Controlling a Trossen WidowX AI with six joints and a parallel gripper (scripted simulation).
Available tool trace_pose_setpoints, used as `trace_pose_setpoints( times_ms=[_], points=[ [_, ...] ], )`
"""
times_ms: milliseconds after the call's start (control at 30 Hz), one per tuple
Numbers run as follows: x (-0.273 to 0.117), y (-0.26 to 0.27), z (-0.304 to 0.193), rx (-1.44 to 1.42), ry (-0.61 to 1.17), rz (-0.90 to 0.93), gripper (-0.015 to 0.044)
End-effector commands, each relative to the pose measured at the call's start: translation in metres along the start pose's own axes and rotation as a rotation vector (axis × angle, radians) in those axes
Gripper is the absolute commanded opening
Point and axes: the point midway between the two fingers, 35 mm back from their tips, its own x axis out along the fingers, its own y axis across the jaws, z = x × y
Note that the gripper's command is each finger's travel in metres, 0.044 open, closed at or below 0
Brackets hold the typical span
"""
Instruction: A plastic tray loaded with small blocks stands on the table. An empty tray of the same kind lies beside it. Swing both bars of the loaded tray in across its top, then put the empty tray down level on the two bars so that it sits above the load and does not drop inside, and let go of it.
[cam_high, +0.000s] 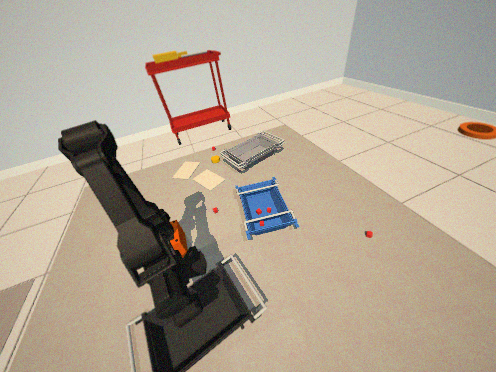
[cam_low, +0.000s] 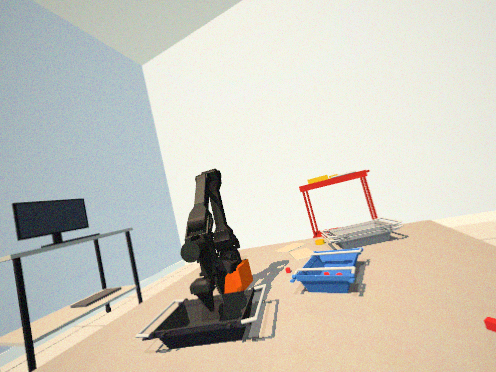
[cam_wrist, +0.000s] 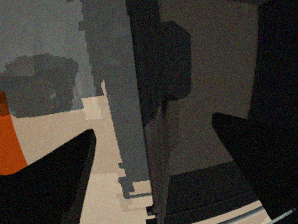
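The loaded blue tray (cam_high: 272, 229) (cam_low: 325, 287) stands mid-table with three red blocks (cam_high: 259, 211) visible inside. Its far bar (cam_high: 257, 189) and near bar (cam_high: 270, 217) (cam_low: 330, 270) lie in across its top. The empty black tray (cam_high: 155, 340) (cam_low: 205, 338) (cam_wrist: 215, 145) stands upright near the front of the top view. Its two bars (cam_high: 250, 280) (cam_low: 261, 302) are swung out over its ends. My gripper (cam_wrist: 154, 127) (cam_low: 220, 300) is open, low at the black tray, with one finger on each side of a long wall in the wrist view. Fingertip depth beside the wall is unclear.
The orange base of my arm stands beside the black tray, close to the gripper. A grey tray (cam_high: 252, 150) (cam_low: 367, 239) with wire bars lies beyond the blue tray. Two pale cards, a yellow cylinder (cam_high: 215, 159) and loose red blocks (cam_high: 369, 234) lie around.
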Motion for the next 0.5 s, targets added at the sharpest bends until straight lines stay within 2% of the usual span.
trace_pose_setpoints(
  times_ms=[0,300,467],
  points=[
    [0.015,0.005,0.0,-0.004,-0.001,0.013,0.044],
    [0.027,0.008,0.0,-0.004,-0.001,0.013,0.044],
    [0.027,0.008,0.0,-0.004,-0.001,0.013,0.0367]
  ],
)
